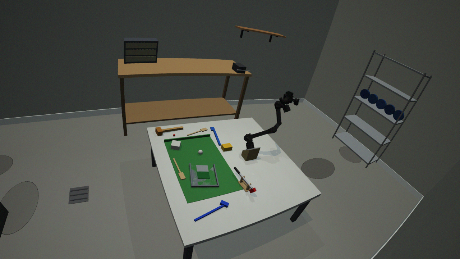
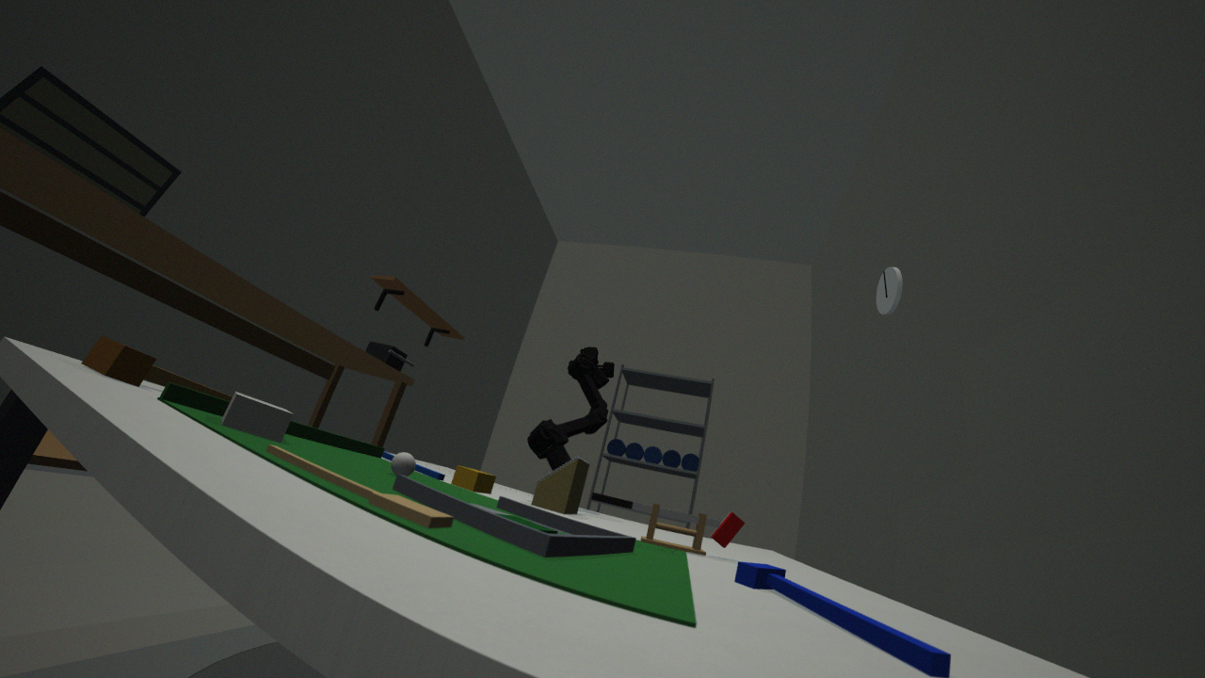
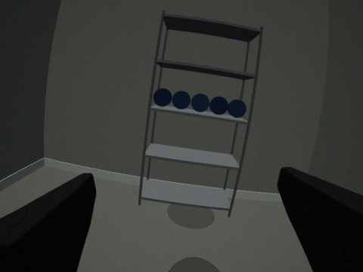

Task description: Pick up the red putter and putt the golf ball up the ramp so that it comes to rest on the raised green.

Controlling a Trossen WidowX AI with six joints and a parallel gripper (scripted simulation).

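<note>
The gripper (image 1: 295,100) stands wide and holds nothing, raised high beyond the table's (image 1: 283,180) far corner, facing the metal rack (image 3: 151,121); the red putter (image 1: 245,181) rests on a wooden stand (image 1: 243,185) near the right edge, beside the green mat (image 1: 189,154); the golf ball (image 1: 200,151) lies on the mat, apart from the walled green (image 1: 203,175).

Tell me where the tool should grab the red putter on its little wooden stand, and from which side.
Grip the shaft near the black handle end of the red putter, coming down from above. It lies propped on the wooden stand, raised off the table, so there looks to be room beneath. The red head is blockier and overhangs the stand. The tool is open, high, facing the shelf rack.
</note>
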